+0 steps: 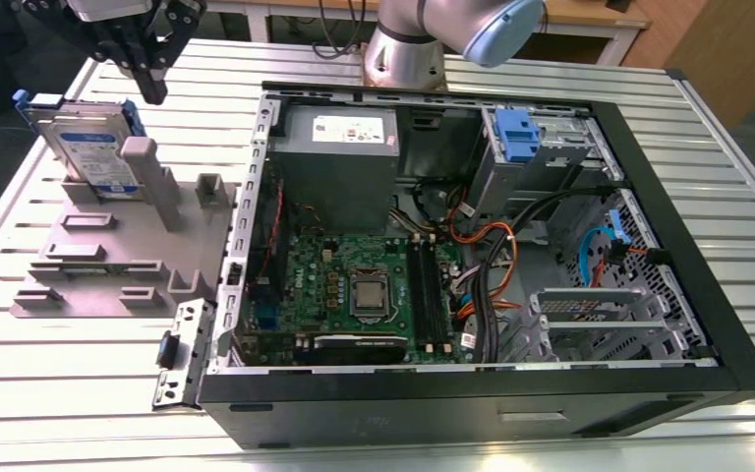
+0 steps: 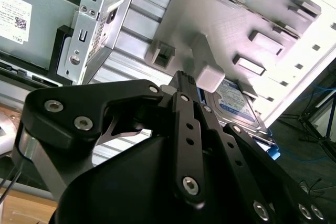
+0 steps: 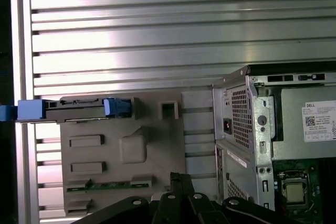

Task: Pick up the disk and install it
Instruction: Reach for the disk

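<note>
The disk [image 1: 89,147], a silver hard drive with a white-and-blue label in a blue carrier, stands on edge in a slot at the far end of a grey holder [image 1: 102,270], at the exterior view's left. In the first wrist view I see the disk [image 3: 79,109] edge-on, and in the second wrist view its label [image 2: 236,100] shows behind a grey post. My gripper [image 1: 152,87] hangs just above and slightly to the right of the disk, apart from it. Its black fingers [image 3: 177,178] stand shut together with nothing between them.
An open computer case [image 1: 692,226] lies on the slatted metal table [image 1: 351,59], right of the holder. Inside it are a grey power-supply box [image 1: 338,138], a motherboard [image 1: 351,285], cables and a drive bay with a bare blue bracket [image 1: 515,133]. The arm's base [image 1: 404,49] stands behind the case.
</note>
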